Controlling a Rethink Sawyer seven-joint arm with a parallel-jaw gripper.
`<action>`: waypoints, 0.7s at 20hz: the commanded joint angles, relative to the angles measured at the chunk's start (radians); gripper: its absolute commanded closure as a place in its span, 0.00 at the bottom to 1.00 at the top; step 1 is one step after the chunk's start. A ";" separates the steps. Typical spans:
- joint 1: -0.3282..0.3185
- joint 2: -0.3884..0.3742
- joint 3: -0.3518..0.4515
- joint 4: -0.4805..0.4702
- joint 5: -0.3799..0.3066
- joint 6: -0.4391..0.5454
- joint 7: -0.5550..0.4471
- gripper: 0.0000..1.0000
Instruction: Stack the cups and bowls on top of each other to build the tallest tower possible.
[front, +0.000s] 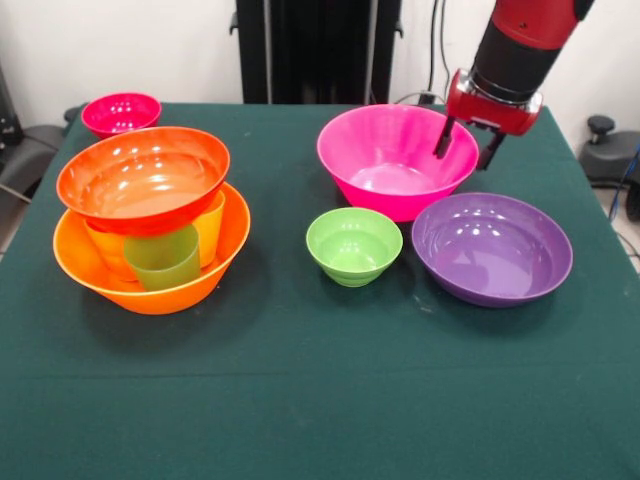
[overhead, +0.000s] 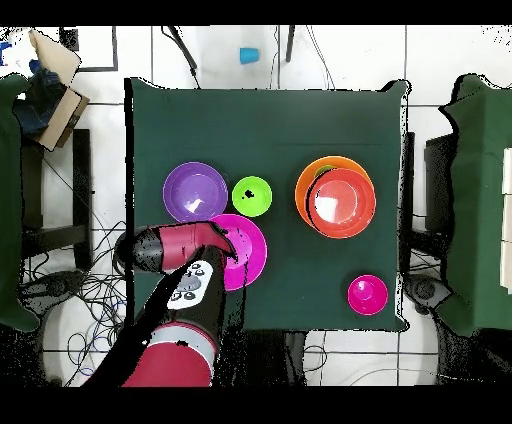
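Front view, left to right. Small crimson bowl (front: 121, 112) sits alone at the far left corner of the counter (front: 320, 400).

Tower (front: 150, 230) next: large orange bowl (front: 150, 285) as base, green cup (front: 162, 258), yellow cup (front: 210, 228) and an orange cup (front: 105, 250) standing inside it, wide red-orange bowl (front: 143, 178) resting on the cup rims, slightly tilted.

Light green bowl (front: 354, 245) mid-counter, loose. Pink bowl (front: 397, 160) behind it, purple bowl (front: 491, 248) to its right, close but apparently not touching.

Pincer (front: 466, 148) is spread, fingers straddling the pink bowl's right rim, one inside, one outside. Nothing pinched yet.

Step in hand looks like a rim grasp on the pink bowl. To do it well:
- sink a little deeper before closing, since the glossy rim will slip on a shallow bite
- lift straight up so it clears the purple bowl
- expect the bowl to hang tilted from a one-sided grip
- set it down centred, because the red-orange bowl sits only on cup rims and may tip
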 joint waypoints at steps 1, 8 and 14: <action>0.027 0.068 -0.003 -0.091 -0.025 -0.016 0.127 0.00; 0.019 0.061 -0.003 -0.087 -0.019 -0.003 0.103 0.00; 0.008 0.055 0.008 -0.086 -0.019 0.003 0.082 0.00</action>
